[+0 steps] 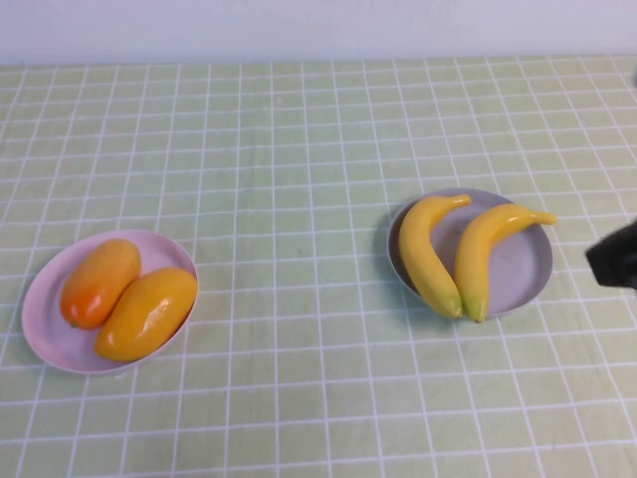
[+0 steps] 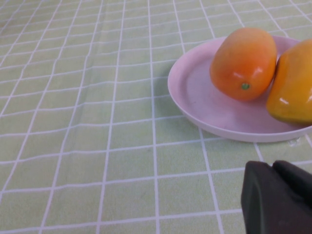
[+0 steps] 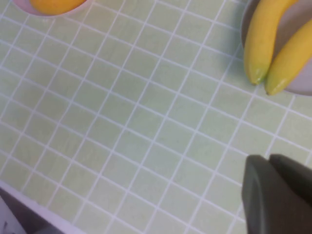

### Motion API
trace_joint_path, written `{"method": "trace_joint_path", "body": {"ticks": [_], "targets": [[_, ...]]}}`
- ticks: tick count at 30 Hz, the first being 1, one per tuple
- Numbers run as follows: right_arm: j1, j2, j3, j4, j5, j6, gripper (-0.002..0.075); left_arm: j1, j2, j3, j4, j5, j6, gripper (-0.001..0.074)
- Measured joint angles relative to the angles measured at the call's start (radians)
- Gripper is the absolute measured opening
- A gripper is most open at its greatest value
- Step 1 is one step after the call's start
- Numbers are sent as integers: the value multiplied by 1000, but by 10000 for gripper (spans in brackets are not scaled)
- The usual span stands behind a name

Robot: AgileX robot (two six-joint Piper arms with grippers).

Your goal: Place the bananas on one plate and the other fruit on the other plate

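Lying side by side, the bananas fill the grey-blue plate; both mangoes sit on the pink plate. The right gripper hovers beside the grey-blue plate, the left gripper near the pink plate; both are shut and empty.

Yellow bananas glow on the grey-blue plate; orange-yellow mangoes, one blushing red, fill the pale pink plate. Green tabletop, white grid lines. My right gripper shows black.

Pretty bright, even light; soft shadows hug the grey plate, small glare spots on the mangoes, wrist views slightly blurry.
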Motion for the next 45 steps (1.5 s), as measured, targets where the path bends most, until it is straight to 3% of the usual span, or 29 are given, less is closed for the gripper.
{"method": "trace_joint_path", "body": {"ticks": [7, 13, 20, 25, 33, 39, 45], "targets": [[0, -196, 191, -11, -58, -86, -15, 0, 0, 0, 0, 0, 0, -1], [-12, -255, 468, -84, -366, -95, -15, 0, 0, 0, 0, 0, 0, -1], [-280, -392, 863, -77, -878, -119, -15, 0, 0, 0, 0, 0, 0, -1], [-446, -588, 1094, -46, -1063, -122, -15, 0, 0, 0, 0, 0, 0, -1], [-587, -893, 1280, -37, -1118, -124, -15, 0, 0, 0, 0, 1, 0, -2], [-598, -1066, 1324, -37, -1061, -124, -15, 0, 0, 0, 0, 1, 0, -1], [-598, -1093, 1326, -34, -998, -124, -15, 0, 0, 0, 0, 1, 0, -1]]}}
